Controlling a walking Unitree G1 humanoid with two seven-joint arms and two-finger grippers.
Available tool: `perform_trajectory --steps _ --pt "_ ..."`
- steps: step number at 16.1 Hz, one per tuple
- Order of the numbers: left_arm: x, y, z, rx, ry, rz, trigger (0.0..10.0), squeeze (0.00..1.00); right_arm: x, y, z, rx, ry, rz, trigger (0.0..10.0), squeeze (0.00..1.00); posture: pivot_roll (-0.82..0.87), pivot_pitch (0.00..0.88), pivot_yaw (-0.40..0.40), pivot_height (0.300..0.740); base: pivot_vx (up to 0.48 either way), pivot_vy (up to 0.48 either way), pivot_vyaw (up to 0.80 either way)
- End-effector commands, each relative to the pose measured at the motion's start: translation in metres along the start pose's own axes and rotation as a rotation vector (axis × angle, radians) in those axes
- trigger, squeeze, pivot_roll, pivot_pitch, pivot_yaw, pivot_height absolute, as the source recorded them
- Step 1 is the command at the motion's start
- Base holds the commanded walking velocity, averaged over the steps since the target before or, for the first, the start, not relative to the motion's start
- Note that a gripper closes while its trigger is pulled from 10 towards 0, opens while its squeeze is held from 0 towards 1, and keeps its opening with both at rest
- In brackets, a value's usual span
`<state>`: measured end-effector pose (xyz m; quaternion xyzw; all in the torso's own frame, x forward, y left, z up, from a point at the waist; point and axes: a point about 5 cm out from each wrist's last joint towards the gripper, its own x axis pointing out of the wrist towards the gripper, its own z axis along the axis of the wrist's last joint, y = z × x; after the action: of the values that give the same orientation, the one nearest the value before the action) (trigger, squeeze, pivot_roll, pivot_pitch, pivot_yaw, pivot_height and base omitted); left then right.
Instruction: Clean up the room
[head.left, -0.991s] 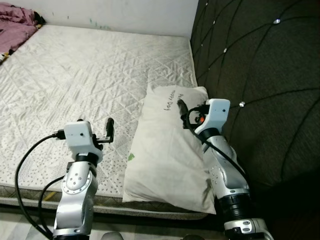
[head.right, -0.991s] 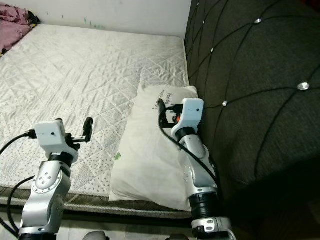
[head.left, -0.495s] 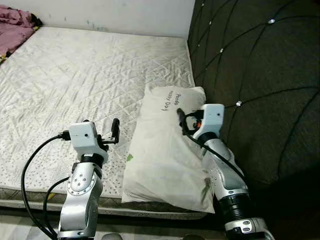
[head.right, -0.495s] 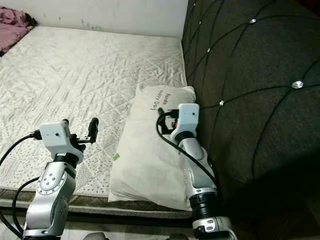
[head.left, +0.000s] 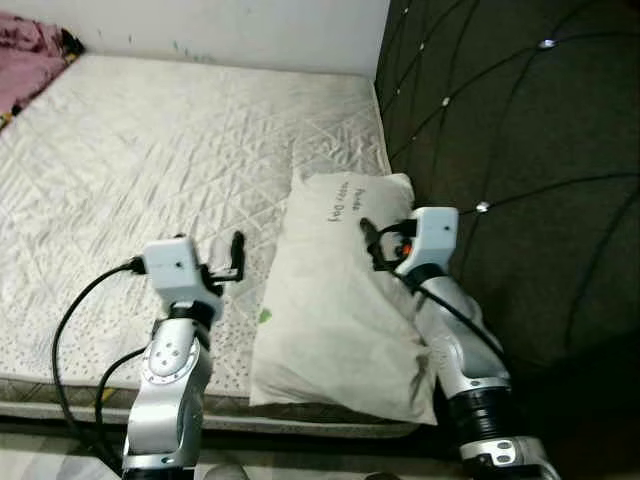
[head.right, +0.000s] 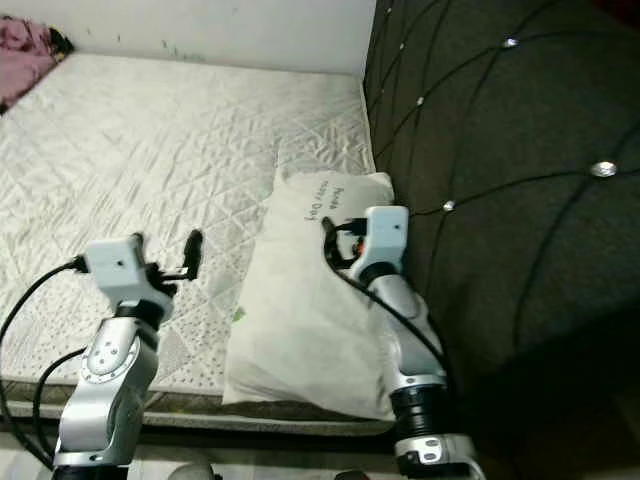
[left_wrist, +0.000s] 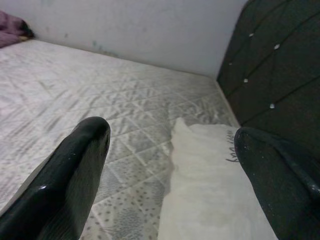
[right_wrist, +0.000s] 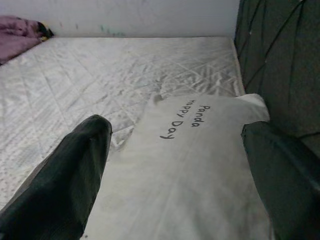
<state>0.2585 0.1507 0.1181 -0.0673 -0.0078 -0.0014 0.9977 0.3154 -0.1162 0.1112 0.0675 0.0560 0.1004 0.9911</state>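
Pillow (head.left: 335, 300) lies on the mattress (head.left: 150, 160), lengthwise against the headboard (head.left: 520, 150).

I see the pillow white, with dark handwriting near its far end, its near end at the mattress edge. My right gripper (head.left: 367, 238) hovers over the pillow's far half, close to the headboard, fingers spread wide apart with nothing between them. My left gripper (head.left: 236, 256) hangs over the bare mattress just beside the pillow, on the side away from the headboard, also spread wide and empty. A purple cloth (head.left: 30, 60) sits at the mattress's far corner, well apart from the pillow, by the wall (head.left: 220, 25).
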Motion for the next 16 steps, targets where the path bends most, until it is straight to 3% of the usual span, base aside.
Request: perform_trajectory --steps 1,16 --pt "0.0001 0.0014 -0.0017 -0.003 0.016 0.005 10.0 0.00 0.0024 0.0026 0.0055 0.009 -0.013 0.012 10.0 0.00 -0.05 0.000 -0.036 0.740 0.000 0.480 -0.61" --pt "0.0023 -0.0011 -0.0008 -0.027 0.009 -0.002 10.0 0.00 0.0068 0.0063 0.0025 -0.031 -0.008 0.008 10.0 0.00 -0.05 0.000 -0.038 0.740 0.000 0.480 -0.03"
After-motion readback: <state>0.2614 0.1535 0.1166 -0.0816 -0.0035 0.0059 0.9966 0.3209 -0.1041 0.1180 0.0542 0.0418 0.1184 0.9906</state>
